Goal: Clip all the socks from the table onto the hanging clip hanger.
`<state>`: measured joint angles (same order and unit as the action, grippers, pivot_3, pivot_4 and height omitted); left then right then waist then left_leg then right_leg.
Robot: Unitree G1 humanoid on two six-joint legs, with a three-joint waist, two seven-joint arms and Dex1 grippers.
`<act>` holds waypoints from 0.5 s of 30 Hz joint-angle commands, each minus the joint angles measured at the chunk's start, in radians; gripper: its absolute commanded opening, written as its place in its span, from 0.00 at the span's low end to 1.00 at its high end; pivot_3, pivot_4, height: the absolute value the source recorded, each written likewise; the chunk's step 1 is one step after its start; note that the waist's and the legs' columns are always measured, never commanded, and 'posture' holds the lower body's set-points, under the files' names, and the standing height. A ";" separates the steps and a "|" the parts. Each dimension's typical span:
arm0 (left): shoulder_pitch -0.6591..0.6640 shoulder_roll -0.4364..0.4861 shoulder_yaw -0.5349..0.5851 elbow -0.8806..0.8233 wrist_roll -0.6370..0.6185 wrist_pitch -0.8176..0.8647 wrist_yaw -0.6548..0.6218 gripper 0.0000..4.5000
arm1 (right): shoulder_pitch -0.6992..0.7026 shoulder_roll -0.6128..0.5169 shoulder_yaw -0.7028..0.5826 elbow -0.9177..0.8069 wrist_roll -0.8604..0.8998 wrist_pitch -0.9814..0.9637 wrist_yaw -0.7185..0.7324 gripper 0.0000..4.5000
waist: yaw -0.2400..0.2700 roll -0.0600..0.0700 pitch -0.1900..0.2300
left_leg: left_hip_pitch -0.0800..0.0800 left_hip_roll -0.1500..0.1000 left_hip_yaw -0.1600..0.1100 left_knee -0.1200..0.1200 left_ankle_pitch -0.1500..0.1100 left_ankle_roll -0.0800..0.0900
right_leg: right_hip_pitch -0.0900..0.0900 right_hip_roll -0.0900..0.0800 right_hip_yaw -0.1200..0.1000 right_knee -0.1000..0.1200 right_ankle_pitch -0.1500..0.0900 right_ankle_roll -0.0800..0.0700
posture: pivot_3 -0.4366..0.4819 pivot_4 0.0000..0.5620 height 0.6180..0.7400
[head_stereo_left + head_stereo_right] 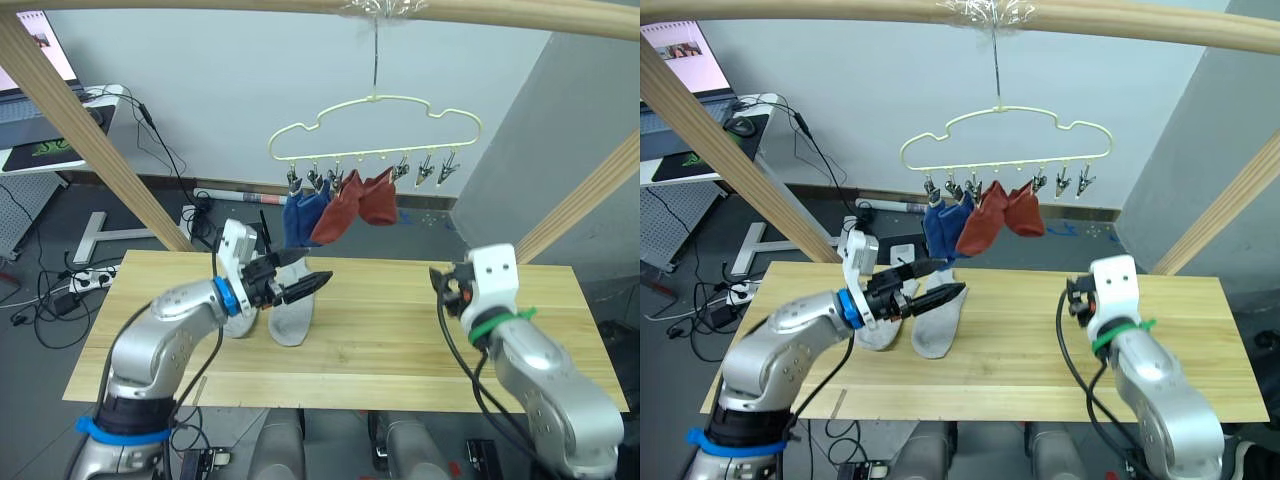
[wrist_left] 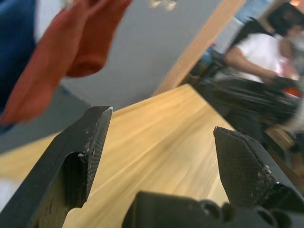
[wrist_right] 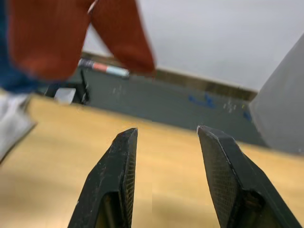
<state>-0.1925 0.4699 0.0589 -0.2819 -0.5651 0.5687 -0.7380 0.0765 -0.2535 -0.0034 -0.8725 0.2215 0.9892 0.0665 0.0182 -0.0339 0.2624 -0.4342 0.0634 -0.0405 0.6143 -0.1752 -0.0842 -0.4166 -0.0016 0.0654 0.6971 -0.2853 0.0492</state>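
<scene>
Grey socks, two: one [image 1: 937, 325] lies flat on the wooden worktop [image 1: 1040, 350] just below the clip hanger [image 1: 1005, 140], its mate [image 1: 877, 330] beside it, partly behind the left claw [image 1: 932, 283], which hovers spread and empty. Blue socks [image 1: 943, 226] and rust-red socks [image 1: 998, 218] hang clipped on that hanger. Soft, light, limp fabric, probably best pinched at the cuff edge; right claw [image 3: 164, 156], away to the hanger's right, is parted and empty.

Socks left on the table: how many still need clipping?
2: both light grey socks lie side by side on the table under the left gripper, one beside the other, partly hidden by the arm.
</scene>
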 commanded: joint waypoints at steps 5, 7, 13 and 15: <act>0.115 -0.057 0.050 -0.025 0.087 -0.130 0.129 0.87 | 0.202 0.010 -0.006 -0.075 0.007 -0.127 0.038 0.46 | -0.011 0.001 -0.022 | 0.005 0.000 0.001 0.001 0.003 0.004 | 0.008 0.000 0.001 -0.006 -0.002 -0.001 | 0.55 0.33 1.00; 0.154 -0.067 0.058 -0.025 0.094 -0.149 0.145 0.87 | 0.259 0.021 -0.006 -0.072 0.006 -0.154 0.040 0.46 | -0.012 0.001 -0.029 | 0.007 0.000 0.001 0.001 0.003 0.005 | 0.010 0.000 0.001 -0.009 -0.003 -0.007 | 0.55 0.33 1.00; 0.235 -0.065 0.057 -0.018 0.123 -0.183 0.154 0.87 | 0.355 0.025 -0.002 -0.039 -0.006 -0.211 0.051 0.46 | -0.012 0.000 -0.044 | 0.007 0.000 0.004 0.000 0.003 0.005 | 0.012 0.000 0.004 -0.015 -0.003 -0.008 | 0.55 0.33 1.00; 0.241 -0.067 0.053 -0.021 0.122 -0.184 0.156 0.87 | 0.358 0.027 -0.006 -0.035 -0.004 -0.219 0.051 0.46 | -0.012 0.000 -0.045 | 0.007 0.000 0.005 0.000 0.003 0.005 | 0.012 0.000 0.005 -0.015 -0.003 -0.008 | 0.55 0.33 1.00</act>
<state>0.0463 0.4007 0.1061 -0.2794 -0.4445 0.4056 -0.5805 0.4316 -0.2257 0.0014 -0.8943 0.2176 0.7984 0.1099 0.0063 -0.0335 0.2176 -0.4268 0.0637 -0.0356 0.6148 -0.1722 -0.0793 -0.4047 -0.0021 0.0704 0.6819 -0.2886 0.0414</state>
